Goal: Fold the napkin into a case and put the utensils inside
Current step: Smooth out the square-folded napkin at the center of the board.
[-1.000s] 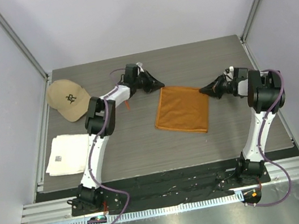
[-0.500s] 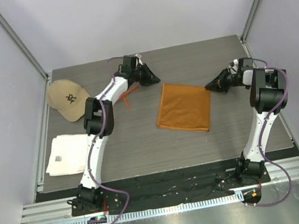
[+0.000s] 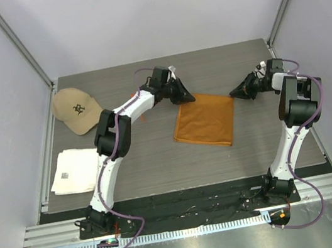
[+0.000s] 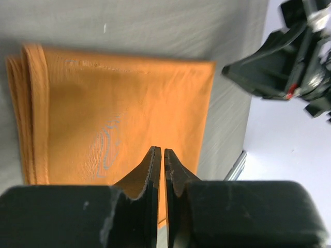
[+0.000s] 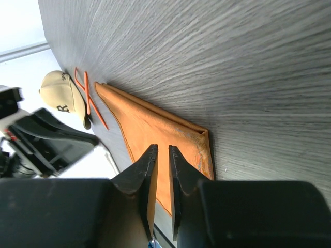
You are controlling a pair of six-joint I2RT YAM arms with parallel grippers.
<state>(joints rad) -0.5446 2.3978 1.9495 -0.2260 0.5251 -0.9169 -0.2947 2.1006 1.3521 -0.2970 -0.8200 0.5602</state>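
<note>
The rust-orange napkin (image 3: 204,121) lies folded flat at the table's middle, with layered edges showing in the left wrist view (image 4: 119,103) and the right wrist view (image 5: 145,124). My left gripper (image 3: 188,96) is shut and empty, just above the napkin's far-left corner (image 4: 159,150). My right gripper (image 3: 234,95) is shut and empty, with a thin slit between its jaws, just off the napkin's far-right corner (image 5: 163,147). Two orange utensils (image 5: 85,95) lie crossed beyond the napkin, near the cap. In the top view the left arm mostly hides them.
A tan cap (image 3: 76,110) sits at the far left. A folded white towel (image 3: 75,171) lies at the near left. Metal frame rails run along both table sides.
My left gripper has swung right, from just off the napkin's far-left corner to just above it. My right gripper has drawn back a little from the napkin's right edge. The napkin stays flat.
</note>
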